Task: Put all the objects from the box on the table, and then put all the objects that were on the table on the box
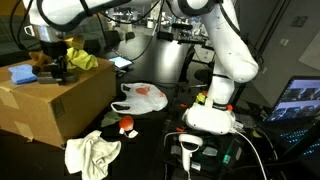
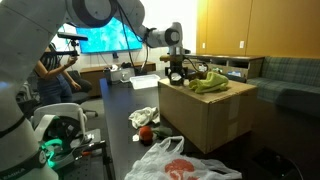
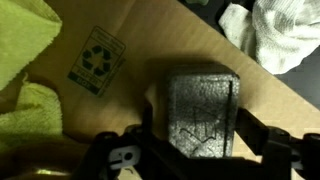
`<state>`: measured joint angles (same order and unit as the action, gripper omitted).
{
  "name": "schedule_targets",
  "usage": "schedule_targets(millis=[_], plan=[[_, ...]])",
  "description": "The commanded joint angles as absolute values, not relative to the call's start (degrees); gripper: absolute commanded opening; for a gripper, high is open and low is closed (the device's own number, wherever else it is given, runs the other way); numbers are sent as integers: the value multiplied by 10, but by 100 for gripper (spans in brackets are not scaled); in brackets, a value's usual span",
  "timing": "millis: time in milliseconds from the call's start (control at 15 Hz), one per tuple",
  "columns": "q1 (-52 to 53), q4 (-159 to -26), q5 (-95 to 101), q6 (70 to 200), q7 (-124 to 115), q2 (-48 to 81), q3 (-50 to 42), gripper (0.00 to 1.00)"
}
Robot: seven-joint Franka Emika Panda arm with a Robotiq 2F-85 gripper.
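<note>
Cardboard box stands on the dark table beside the robot's base, and the gripper hangs low over its top face, seen in both exterior views. In the wrist view the gripper is straight above a dark grey block that lies flat on the cardboard. The jaws are spread wide, one on either side of the block. Whether they press on its flanks or stand just clear cannot be told, and the block rests on the box top. A yellow-green cloth lies on the box just beside the gripper, and a blue item sits near the box's far edge. On the table below the box are a white cloth, a small red object and a white plastic bag.
</note>
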<state>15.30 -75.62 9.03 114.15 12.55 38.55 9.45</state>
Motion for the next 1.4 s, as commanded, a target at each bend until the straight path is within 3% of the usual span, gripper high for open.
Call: schedule_targets(millis=[0,200,867,1333], plan=[[164,-728,106,1129,126,392,88,51],[164,-723,111,1123,135,390,89,31],[148,-766,110,1112,134,343,83,31],[83,-938,89,1178,119,207,70,31]])
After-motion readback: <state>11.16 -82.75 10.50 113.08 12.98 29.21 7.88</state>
